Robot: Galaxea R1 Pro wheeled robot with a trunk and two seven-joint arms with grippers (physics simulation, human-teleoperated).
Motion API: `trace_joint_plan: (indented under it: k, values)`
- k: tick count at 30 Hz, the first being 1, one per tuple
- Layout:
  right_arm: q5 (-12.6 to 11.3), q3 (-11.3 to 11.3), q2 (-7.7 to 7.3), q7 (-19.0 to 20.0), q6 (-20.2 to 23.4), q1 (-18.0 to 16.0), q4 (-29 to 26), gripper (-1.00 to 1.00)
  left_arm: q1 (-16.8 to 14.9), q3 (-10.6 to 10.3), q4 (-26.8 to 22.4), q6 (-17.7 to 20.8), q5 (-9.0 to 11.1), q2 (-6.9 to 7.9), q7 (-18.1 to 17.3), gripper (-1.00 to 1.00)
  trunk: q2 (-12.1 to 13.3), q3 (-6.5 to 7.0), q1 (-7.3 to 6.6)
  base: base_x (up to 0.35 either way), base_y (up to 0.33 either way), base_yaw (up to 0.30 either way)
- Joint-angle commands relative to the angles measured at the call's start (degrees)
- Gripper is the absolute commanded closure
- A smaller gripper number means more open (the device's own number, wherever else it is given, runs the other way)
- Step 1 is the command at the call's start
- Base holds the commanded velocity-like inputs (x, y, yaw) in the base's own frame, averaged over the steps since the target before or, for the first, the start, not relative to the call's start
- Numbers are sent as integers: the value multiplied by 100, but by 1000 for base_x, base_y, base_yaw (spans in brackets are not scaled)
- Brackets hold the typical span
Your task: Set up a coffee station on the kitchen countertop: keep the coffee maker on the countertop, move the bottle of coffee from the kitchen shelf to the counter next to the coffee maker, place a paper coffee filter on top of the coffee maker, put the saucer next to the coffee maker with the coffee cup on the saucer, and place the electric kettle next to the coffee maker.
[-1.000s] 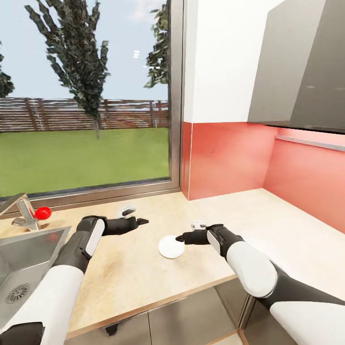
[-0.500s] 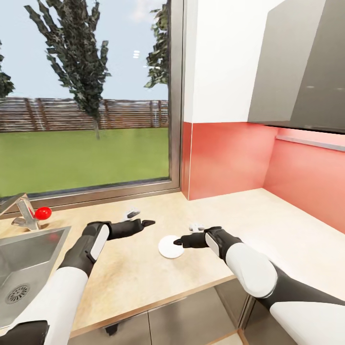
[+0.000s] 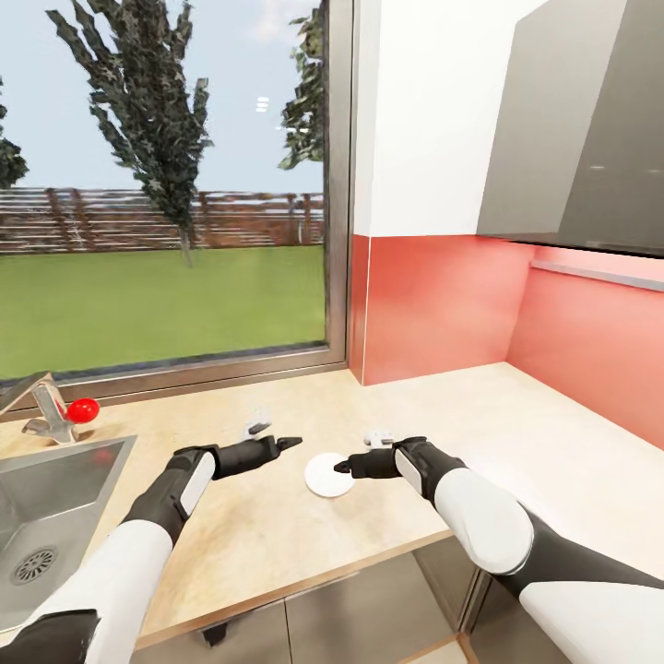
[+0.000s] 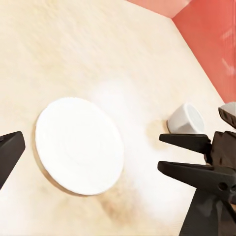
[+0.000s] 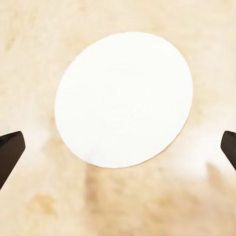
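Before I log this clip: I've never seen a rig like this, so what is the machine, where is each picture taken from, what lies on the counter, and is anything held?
It is a simulated wheeled robot with two arms, each ending in a two-fingered tool. The wide picture comes from its head camera, looking down over a beige countertop beside a sink and a window. The other two come from cameras near each tool, looking along its fingers. On the counter lies a flat white disc, probably the saucer. The right tool hangs open just above it; in the right wrist view the saucer lies between the spread fingers. The left tool is also open, beside the saucer. A small white cup-like thing shows in the left wrist view. Nothing is held.
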Motion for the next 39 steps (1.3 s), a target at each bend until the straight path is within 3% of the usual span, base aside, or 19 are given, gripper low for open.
trace_joint_plan:
  k: [1,22,29,39]
  values:
    - [59,-48,5,32,35,2,-22,-100,-2,13,17,14,27,0,-27,-100,-4,-3,2,0,0,0]
    - [59,-48,5,33,30,47,28,-100,-2,22,50,-61,-25,10,16,-100,-4,4,2,0,0,-38]
    - [56,-48,5,-45,28,216,248,-100,227,46,278,159,-141,83,-51,-100,-4,3,2,0,0,0]
    - [33,-76,5,-64,19,534,304,-100,530,180,602,217,-56,108,192,-100,-4,3,2,0,0,0]
